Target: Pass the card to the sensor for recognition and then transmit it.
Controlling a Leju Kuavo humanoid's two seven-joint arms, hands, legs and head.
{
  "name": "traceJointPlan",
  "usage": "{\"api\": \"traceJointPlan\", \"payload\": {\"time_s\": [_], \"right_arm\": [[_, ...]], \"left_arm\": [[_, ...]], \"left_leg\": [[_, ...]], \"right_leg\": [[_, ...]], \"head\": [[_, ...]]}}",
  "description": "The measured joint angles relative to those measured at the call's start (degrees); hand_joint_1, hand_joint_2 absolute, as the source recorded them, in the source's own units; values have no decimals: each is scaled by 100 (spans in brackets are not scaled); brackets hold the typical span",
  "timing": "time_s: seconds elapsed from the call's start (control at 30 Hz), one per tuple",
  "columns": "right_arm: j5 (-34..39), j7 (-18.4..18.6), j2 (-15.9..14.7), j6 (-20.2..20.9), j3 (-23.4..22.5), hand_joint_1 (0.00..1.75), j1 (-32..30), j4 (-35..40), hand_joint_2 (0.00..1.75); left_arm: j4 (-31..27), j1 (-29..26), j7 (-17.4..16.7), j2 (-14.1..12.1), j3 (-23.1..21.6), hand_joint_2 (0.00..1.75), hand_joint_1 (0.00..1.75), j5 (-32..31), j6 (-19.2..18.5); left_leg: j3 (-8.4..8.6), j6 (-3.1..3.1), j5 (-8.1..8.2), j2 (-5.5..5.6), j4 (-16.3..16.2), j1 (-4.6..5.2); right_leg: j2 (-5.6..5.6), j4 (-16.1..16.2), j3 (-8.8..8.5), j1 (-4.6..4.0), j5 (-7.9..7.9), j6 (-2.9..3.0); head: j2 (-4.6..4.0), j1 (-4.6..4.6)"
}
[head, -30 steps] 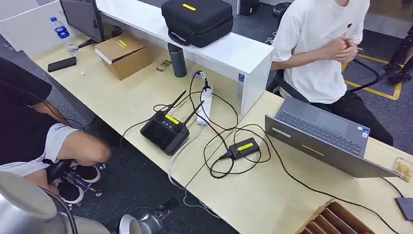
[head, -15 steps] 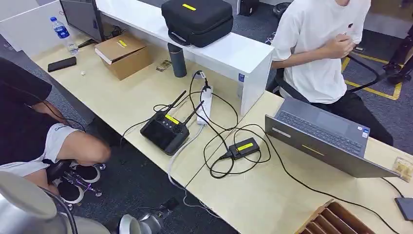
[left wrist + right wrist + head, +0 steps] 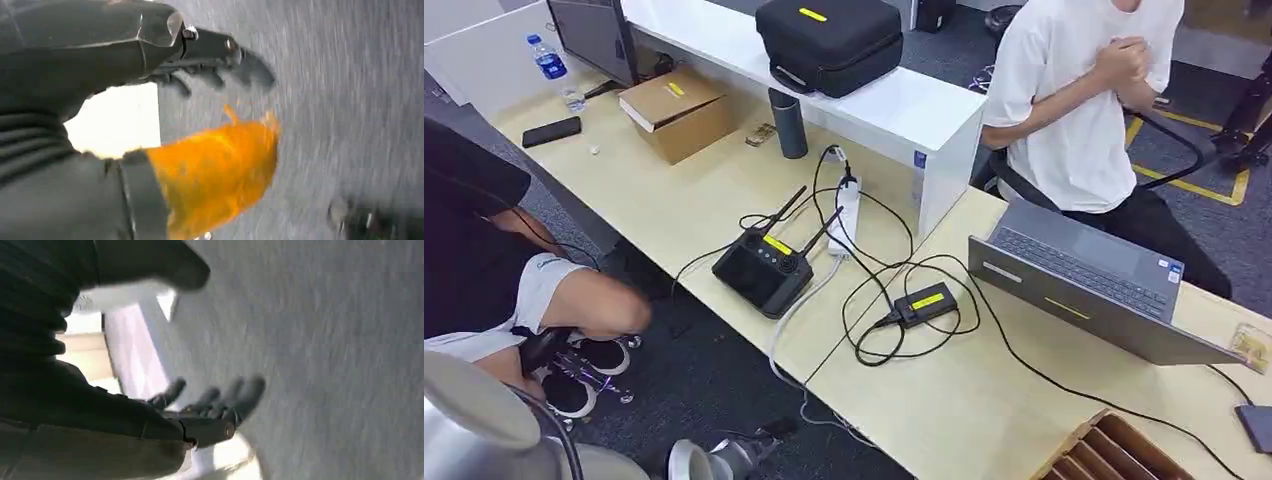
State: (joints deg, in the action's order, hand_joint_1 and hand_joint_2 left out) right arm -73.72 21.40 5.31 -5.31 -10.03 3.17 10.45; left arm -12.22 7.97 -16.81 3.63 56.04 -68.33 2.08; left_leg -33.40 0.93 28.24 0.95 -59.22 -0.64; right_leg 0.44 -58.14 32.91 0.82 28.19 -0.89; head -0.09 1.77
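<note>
At the table's nine o'clock side, a seated person in a dark top was placed beside the pale wooden table, over dark grey carpet. The robot's left hand was hung over that carpet. Its dark fingers were stretched out and slightly apart, with nothing seen between them, though the view was blurred. A blurred orange shape beside the hand could not be identified. At the table's middle, a black antenna-fitted controller was set. At four o'clock from it lay a small black cabled box with a yellow label, judged to be a power adapter and kept near the edge where it could be reached. A grey open laptop was stood at three o'clock from that box, turned toward a seated person in a white T-shirt, presumably for monitoring. A brown slotted wooden rack was set at the five o'clock corner. The robot's right hand was held low over the carpet, its fingers spread apart and empty. The card's whereabouts could not be told, and no card was seen held in either hand. The scene would be fitted equally by a card awaited or a card already passed on.
</note>
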Motion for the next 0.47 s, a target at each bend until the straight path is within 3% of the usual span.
{"api": "traceJointPlan", "payload": {"time_s": [0.13, 0.47], "right_arm": [[26, 22, 74, 48, -44, 175, -4, 6, 175], [107, -17, 79, 55, -144, 175, 9, 11, 175]], "left_arm": [[26, -57, 20, 133, 59, 175, 175, 57, -52], [26, -58, 42, 140, 88, 175, 175, 50, -103]], "left_leg": [[0, 0, 0, -3, 0, 0], [2, 0, 0, -2, 0, -1]], "right_leg": [[4, 1, 0, 0, 0, 0], [2, 0, 0, -1, -1, 1]], "head": [[0, 0], [0, 0]]}}
